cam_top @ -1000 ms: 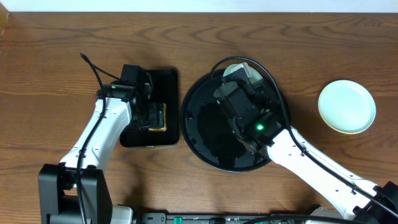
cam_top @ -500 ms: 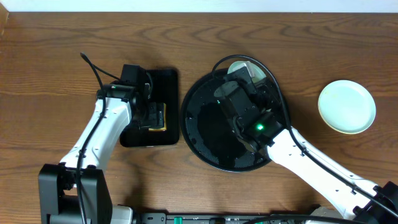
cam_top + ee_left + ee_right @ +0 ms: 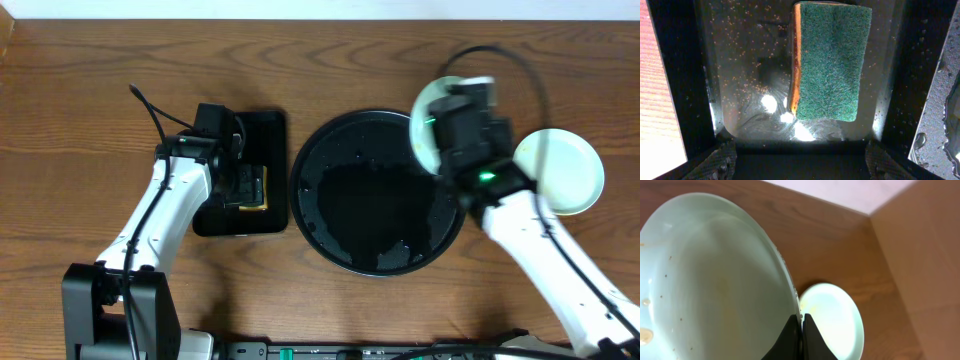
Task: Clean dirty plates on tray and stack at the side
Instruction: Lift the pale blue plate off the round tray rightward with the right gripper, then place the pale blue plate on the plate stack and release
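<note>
My right gripper (image 3: 801,323) is shut on the rim of a pale mint plate (image 3: 715,275), which hangs tilted on edge with a few small brown specks on its face. In the overhead view this held plate (image 3: 428,125) is over the right rim of the round black tray (image 3: 340,200), whose wet floor carries no plate. Another pale plate (image 3: 570,172) lies flat on the wood to the right, also seen below the fingers (image 3: 835,322). Over the sponge, my left gripper (image 3: 801,162) is open.
A green-topped yellow sponge (image 3: 827,60) lies in the small rectangular black tray (image 3: 268,135), which is wet and speckled, left of the round tray. Brown wood tabletop surrounds both trays. A pale wall edge runs along the back.
My right arm has swung the mint plate right from over the back of the round tray, towards the plate on the table. The left arm has not moved.
</note>
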Controlling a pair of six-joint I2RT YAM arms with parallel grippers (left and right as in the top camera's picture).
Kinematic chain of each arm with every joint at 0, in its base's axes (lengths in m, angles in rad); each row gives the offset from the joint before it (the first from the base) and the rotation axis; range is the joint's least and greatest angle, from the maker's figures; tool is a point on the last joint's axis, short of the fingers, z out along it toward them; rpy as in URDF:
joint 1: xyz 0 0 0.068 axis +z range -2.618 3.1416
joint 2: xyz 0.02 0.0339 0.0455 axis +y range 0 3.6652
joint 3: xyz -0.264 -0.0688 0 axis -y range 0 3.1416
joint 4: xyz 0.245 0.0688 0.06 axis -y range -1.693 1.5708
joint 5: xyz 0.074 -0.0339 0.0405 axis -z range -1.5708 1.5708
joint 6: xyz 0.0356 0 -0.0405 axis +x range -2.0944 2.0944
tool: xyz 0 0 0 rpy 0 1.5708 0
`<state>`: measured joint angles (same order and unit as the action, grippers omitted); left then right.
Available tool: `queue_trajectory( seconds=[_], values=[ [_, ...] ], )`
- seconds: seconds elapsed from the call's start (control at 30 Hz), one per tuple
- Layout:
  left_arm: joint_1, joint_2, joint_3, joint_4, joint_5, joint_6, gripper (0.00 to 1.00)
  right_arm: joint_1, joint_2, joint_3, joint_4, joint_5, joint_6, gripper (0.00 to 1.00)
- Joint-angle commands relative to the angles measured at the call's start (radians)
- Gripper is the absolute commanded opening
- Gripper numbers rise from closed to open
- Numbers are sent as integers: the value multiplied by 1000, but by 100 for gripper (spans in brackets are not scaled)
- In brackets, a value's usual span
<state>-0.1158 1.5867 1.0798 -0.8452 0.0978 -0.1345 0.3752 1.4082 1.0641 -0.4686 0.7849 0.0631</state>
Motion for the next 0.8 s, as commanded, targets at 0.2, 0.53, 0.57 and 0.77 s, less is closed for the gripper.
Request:
queue_trajectory(
  seconds=[0.2,0.53,0.57,0.77],
  values=[
    [2,1,16,-3,-12,-10,83,-390,-66,15,-131,-240,170,1],
    [2,1,16,-3,-12,-10,83,-703,-21,14,-178,-330,237,1],
    [2,1,16,-3,-12,-10,83,-718,-15,14,-178,-330,237,1],
    [2,1,16,-4,-12,-10,83,-798,34,14,-150,-336,259,1]
  ],
)
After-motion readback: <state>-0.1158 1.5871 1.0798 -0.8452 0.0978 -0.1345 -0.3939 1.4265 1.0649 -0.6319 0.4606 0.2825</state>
